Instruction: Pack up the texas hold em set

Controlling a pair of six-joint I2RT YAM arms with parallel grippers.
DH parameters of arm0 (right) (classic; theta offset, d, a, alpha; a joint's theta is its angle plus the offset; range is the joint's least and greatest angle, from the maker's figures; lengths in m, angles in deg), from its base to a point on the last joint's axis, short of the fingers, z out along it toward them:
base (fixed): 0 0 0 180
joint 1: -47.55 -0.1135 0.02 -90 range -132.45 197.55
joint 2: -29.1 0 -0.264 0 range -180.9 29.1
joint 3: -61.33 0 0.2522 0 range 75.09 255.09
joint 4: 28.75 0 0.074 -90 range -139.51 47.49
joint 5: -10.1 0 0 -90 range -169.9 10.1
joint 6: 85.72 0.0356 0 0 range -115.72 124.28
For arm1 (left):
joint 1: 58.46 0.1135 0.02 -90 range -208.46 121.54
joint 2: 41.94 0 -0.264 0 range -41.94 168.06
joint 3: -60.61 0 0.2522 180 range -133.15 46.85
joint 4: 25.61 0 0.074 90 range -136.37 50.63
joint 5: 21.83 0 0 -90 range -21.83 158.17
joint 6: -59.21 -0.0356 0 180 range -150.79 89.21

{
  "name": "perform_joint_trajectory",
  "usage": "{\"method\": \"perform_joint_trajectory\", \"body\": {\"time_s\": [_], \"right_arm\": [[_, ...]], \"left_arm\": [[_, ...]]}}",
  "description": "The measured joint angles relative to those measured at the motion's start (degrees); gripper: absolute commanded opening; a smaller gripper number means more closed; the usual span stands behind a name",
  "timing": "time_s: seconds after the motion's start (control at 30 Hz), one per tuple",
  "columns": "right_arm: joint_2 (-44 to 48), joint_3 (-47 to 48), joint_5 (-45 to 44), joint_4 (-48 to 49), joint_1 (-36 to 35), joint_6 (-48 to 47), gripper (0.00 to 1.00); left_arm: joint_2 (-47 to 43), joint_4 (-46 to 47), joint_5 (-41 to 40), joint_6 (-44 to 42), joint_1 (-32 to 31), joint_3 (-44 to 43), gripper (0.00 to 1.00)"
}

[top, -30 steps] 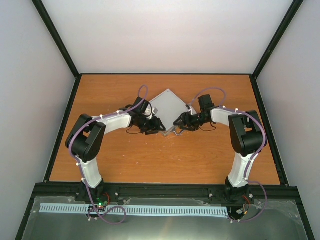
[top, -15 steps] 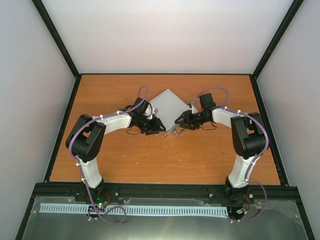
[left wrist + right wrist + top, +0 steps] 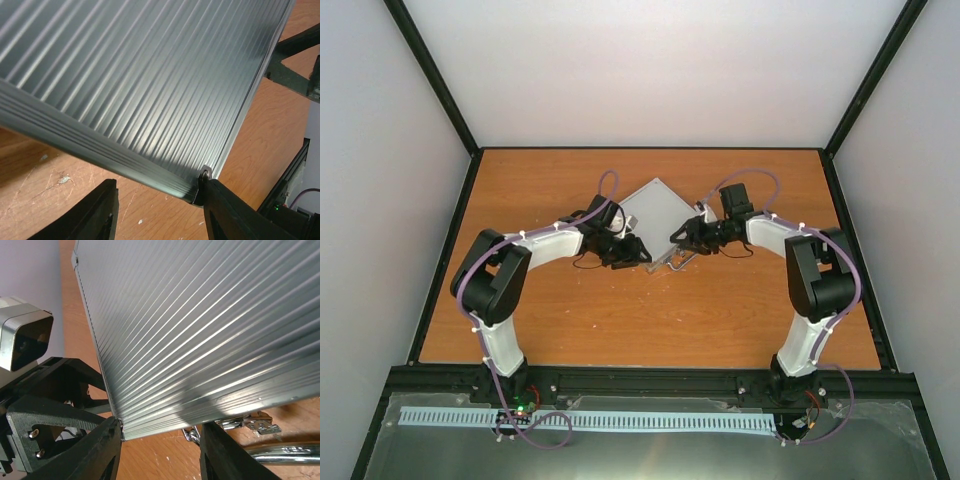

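The silver ribbed case (image 3: 656, 208) of the texas hold em set lies closed on the table, one corner pointing toward the arms. Chips, card boxes and discs are out of view. My left gripper (image 3: 642, 254) is at the case's near-left edge. In the left wrist view the case (image 3: 150, 75) fills the upper part of the frame, and the left gripper (image 3: 160, 189) stands open with its right finger (image 3: 220, 205) touching the case's corner. My right gripper (image 3: 678, 240) is at the near-right edge, open (image 3: 162, 429), its left finger (image 3: 102, 445) against the case (image 3: 200, 330) corner. A latch (image 3: 252, 422) and the metal handle (image 3: 285, 452) show beside its right finger.
The wooden table (image 3: 620, 310) is bordered by a black frame (image 3: 650, 378) along its near edge and by white walls on three sides. The left gripper and its camera (image 3: 25, 337) sit close to the right gripper's left finger.
The right gripper has shifted a little toward the far side along the case and its jaws have narrowed. The left gripper has barely moved.
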Motion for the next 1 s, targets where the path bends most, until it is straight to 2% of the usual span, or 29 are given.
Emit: {"method": "perform_joint_trajectory", "body": {"time_s": [0.13,0.37,0.5,0.63,0.87,1.0], "right_arm": [[2.29,-0.70,-1.53,-0.85,0.13,-2.27,0.42],[7.93,-5.73,-6.40,-1.40,0.44,-1.99,0.27],[7.72,-6.45,-9.53,-2.12,0.28,-0.59,0.18],[7.19,-6.43,-12.15,-2.56,-0.28,1.16,0.12],[4.35,-6.38,-14.91,-2.60,-0.70,3.45,0.10],[2.67,-5.70,-15.34,-2.62,-0.70,4.26,0.09]], "left_arm": [[-0.74,-0.70,-1.73,-0.17,-0.35,0.00,0.53],[-1.79,-9.01,-7.54,-1.38,-0.39,-3.80,0.69],[-1.79,-14.95,-12.61,-3.67,0.00,-10.32,0.81],[-1.60,-18.14,-16.76,-7.21,2.40,-19.04,0.87],[5.55,-18.86,-18.01,-15.08,8.00,-31.54,0.88],[10.97,-18.97,-17.88,-18.88,8.52,-34.97,0.88]]}}
